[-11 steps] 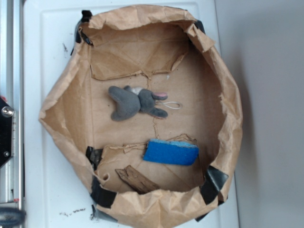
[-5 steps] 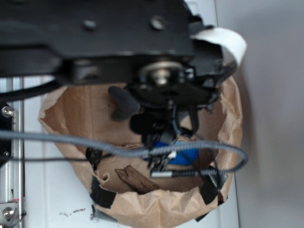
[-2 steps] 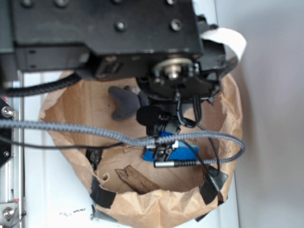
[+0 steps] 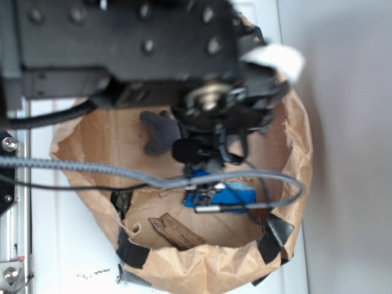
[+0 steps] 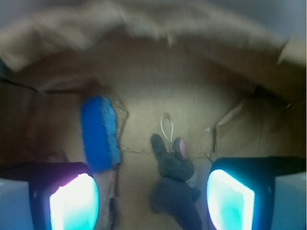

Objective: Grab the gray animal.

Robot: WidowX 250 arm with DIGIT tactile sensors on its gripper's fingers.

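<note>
From the exterior view the arm is hiding most of the gray animal (image 4: 158,130) lying inside the paper bag (image 4: 300,147), while the wrist view is showing the gripper (image 5: 151,199) spread wide around it, risking snagging the blue sponge (image 5: 99,132) alongside.

My gripper (image 5: 152,201) is spread wide, one glowing pad (image 5: 74,203) at lower left of the frame, the other at lower right. The gray animal (image 5: 175,184) lies between them at lower centre, nearer the right pad, ears toward the top, string loop (image 5: 167,127) above. The blue sponge (image 5: 100,132) sits left of centre. Brown paper floor (image 5: 192,103) and blurred wall behind.
</note>
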